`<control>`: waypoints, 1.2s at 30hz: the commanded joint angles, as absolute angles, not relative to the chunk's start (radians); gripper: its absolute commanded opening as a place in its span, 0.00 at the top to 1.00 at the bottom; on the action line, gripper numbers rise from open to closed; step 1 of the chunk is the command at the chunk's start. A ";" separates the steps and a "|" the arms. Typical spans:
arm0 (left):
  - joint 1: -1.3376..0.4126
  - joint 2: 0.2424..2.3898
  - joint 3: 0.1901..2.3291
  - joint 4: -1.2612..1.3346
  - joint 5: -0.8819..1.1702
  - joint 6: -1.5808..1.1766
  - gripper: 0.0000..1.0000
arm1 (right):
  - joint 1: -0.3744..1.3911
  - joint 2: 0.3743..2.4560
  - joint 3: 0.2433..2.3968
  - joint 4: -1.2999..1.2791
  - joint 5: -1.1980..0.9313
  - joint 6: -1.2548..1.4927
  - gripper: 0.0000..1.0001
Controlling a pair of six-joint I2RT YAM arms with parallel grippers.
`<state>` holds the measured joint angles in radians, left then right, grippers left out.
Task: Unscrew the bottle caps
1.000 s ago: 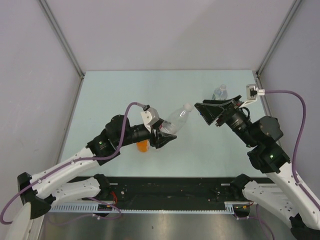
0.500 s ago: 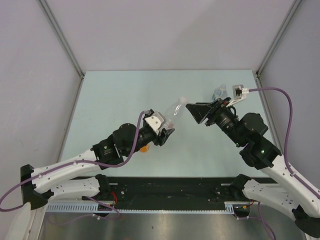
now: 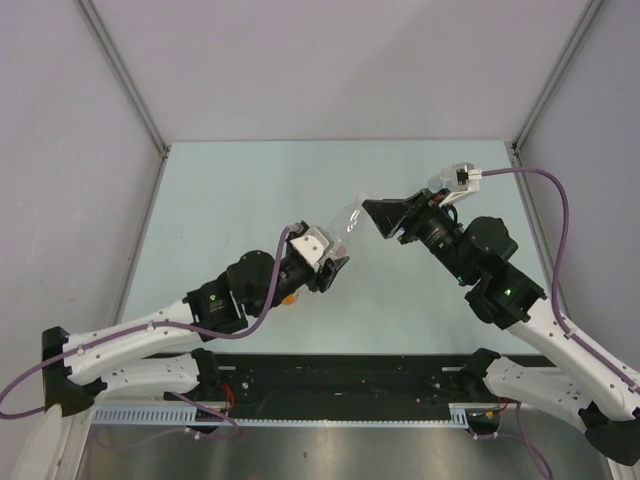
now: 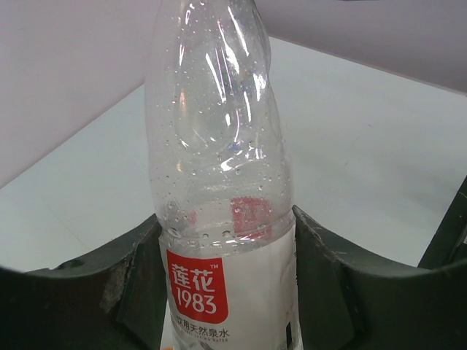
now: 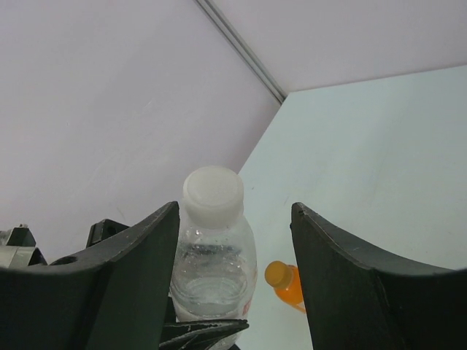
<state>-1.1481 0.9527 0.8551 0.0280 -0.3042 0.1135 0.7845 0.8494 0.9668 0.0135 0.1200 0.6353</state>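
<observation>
Clamping the red-label bottle (image 4: 219, 219), the left gripper (image 3: 328, 268) holds its white cap (image 5: 212, 191) between the right gripper's (image 5: 235, 213) parted jaws.

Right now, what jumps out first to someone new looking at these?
The left gripper clamps a clear red-labelled bottle, held up at a tilt. The right gripper faces it, jaws open either side of the white cap, not closed on it. A small orange bottle sits on the table by the left arm.
</observation>
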 commanded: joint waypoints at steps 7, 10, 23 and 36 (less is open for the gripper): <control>-1.161 0.942 0.845 0.063 -0.316 0.133 1.00 | 0.788 0.876 1.009 0.109 0.129 0.646 0.37; -1.160 0.940 0.844 0.066 -0.314 0.132 1.00 | 0.788 0.882 1.009 0.106 0.121 0.647 0.40; -1.166 0.933 0.842 0.061 -0.307 0.126 1.00 | 0.788 0.893 1.008 0.095 0.110 0.640 0.74; -1.062 0.896 0.929 0.006 0.285 -0.019 1.00 | 0.761 0.867 1.009 0.097 -0.109 0.519 1.00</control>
<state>-1.1107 0.9070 0.8421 -0.0147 -0.1417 0.0666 0.7815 0.8783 0.9730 0.0727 0.0177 0.6056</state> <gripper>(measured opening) 0.616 0.384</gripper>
